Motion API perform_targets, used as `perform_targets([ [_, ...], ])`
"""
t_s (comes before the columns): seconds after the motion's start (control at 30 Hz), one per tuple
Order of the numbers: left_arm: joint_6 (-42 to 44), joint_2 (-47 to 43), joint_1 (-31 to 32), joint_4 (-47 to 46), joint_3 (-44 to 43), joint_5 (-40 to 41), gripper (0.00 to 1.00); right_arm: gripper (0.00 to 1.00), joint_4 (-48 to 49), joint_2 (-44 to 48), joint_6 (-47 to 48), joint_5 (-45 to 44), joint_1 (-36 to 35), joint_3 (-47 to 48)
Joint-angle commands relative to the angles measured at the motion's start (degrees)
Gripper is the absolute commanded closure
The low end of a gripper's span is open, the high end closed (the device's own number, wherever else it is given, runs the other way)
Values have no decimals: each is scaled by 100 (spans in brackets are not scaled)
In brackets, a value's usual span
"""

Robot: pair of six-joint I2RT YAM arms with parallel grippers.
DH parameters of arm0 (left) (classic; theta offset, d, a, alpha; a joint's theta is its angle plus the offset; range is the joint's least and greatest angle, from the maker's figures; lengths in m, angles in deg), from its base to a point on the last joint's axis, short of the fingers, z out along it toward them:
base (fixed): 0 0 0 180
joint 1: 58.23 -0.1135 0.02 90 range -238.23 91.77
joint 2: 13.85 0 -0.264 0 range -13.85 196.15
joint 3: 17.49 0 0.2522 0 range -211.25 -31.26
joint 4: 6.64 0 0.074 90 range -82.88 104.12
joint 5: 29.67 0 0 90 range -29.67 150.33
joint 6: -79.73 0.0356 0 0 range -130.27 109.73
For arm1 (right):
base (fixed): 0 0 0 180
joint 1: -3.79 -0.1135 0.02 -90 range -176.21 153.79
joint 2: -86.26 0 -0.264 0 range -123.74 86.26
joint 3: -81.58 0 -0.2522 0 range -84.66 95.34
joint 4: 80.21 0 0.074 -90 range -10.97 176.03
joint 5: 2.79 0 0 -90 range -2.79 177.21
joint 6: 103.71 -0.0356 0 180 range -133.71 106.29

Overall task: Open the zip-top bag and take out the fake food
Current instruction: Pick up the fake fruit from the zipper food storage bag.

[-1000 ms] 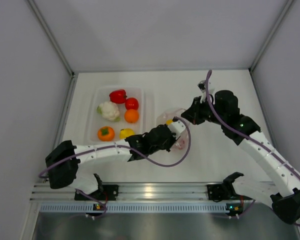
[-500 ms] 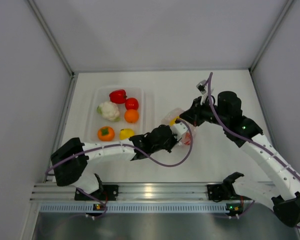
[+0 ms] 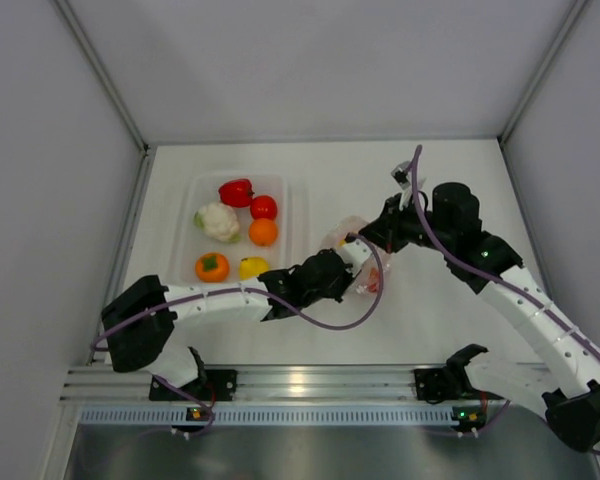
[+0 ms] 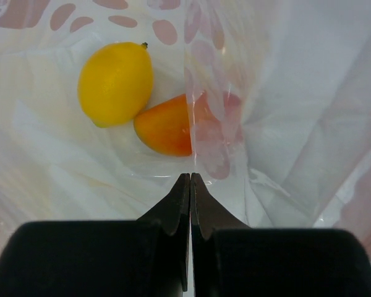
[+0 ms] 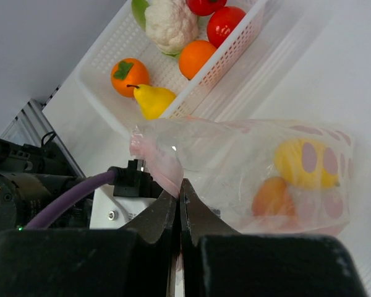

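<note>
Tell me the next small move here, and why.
Probably ease the two arms apart to spread the mouth: the left fingers and right fingers are each shut on film of the zip-top bag, and the lemon and an orange piece lie inside.

Zip-top bag (image 5: 235,154): one is counted.
Pieces inside the bag: two are seen, one lemon (image 4: 115,83) and one orange-red fruit (image 4: 167,127).
Tray (image 3: 204,192): one is seen, upper left of the frame.
Pieces in the tray: six are counted, namely one red pepper (image 3: 236,191), one tomato (image 3: 264,207), one cauliflower (image 3: 218,221), one orange (image 3: 263,232), one persimmon (image 3: 212,267) and one yellow pear (image 3: 252,266).
Arms: two are seen, the left arm (image 3: 210,300) and the right arm (image 3: 520,290).
</note>
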Motion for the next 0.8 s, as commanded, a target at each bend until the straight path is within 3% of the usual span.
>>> perform_targets([
  [0.0, -475, -435, -33, 168, 68, 413, 100, 100, 378, -20, 63, 316, 14, 54],
  [0.17, -1134, -445, -146, 448, -194, 1565, 100, 100, 835, 181, -287, 951, 14, -428],
  [0.3, -1670, -86, -490, 818, -485, 1251, 98, 100, 880, 462, -481, 594, 23, -623],
  [0.53, -2470, 460, -508, 818, -907, 987, 91, 100, 1011, 1113, -964, 152, 23, -1325],
  [0.77, -2893, 794, -490, 827, -1600, 39, 68, 100, 792, 1570, -1308, -866, 23, -1651],
])
